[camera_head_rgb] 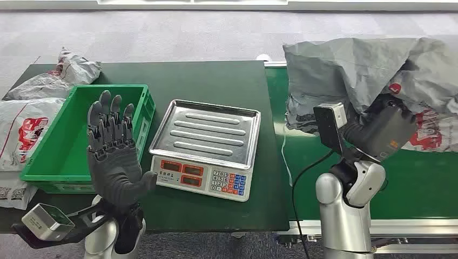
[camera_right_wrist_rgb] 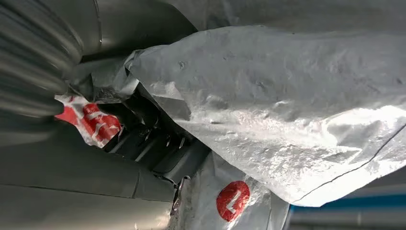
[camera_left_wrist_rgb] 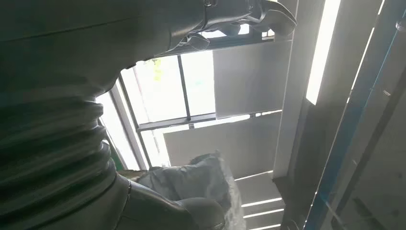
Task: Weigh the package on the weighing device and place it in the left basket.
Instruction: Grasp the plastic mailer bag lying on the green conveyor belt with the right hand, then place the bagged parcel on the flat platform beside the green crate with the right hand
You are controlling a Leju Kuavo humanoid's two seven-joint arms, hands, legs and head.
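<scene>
Reaching into the heap of grey courier bags (camera_head_rgb: 356, 70) on the green conveyor belt (camera_head_rgb: 426, 178) at the far right, with the right hand (camera_head_rgb: 386, 129) buried among the folds, fingers (camera_right_wrist_rgb: 163, 153) appearing to be pushing under a grey package (camera_right_wrist_rgb: 287, 105); cannot tell whether closing on it or merely touching. Holding the left hand (camera_head_rgb: 113, 156) upright beside the green basket (camera_head_rgb: 38, 172), palm forward, fingers (camera_head_rgb: 110, 116) slightly apart and carrying nothing. Waiting at the centre of the dark green table (camera_head_rgb: 216, 75): the electronic scale (camera_head_rgb: 208, 148), steel pan bare, keypad facing the robot. Lying at the far left beside the basket: more white and grey parcels (camera_head_rgb: 27, 124). Judging the step as picking one package: probably best gathering a thick fold of a single bag rather than a loose edge, lifting straight up clear of its neighbours, then crossing over to the pan and setting it flat in the middle.
</scene>
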